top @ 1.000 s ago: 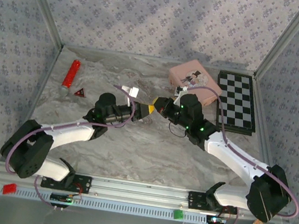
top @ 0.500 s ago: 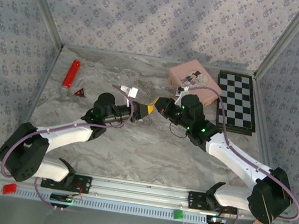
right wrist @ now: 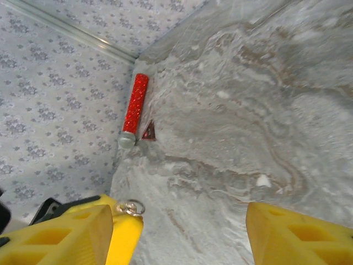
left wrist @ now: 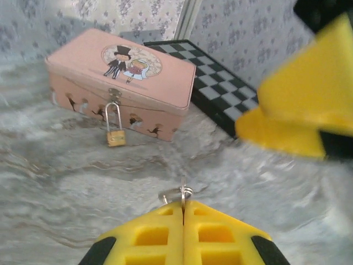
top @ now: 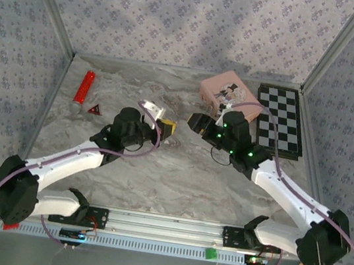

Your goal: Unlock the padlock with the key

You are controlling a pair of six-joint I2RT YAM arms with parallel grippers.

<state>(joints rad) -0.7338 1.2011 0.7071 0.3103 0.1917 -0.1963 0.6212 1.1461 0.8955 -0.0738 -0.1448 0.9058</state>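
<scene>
Brass-coloured and tiny, the padlock point(left wrist: 115, 136) hangs by its thin silver shackle from the clasp on the front wall of the pink box point(left wrist: 149, 77), its body low against the marbled table point(left wrist: 60, 182). My left gripper point(left wrist: 183, 210) is pressed fully closed, its yellow fingers meeting flat with the key point(left wrist: 182, 194) pinched between them. A small silver ring and a sliver of metal stick out past the tips, aimed toward the box but well apart from the padlock. My right gripper point(right wrist: 179, 221) is spread wide with nothing in it. One of its yellow fingers looms blurred at the upper right of my left wrist view. Through my right wrist camera, the ring and my left fingertips sit just beside one of my right fingers. From above, both grippers face each other near the table's middle, close but apart, the right one just in front of the pink box. A chessboard point(top: 281, 119) lies beside the box. A red tube point(right wrist: 134, 108) and a small red triangle point(right wrist: 149, 131) rest by the far left wall.
</scene>
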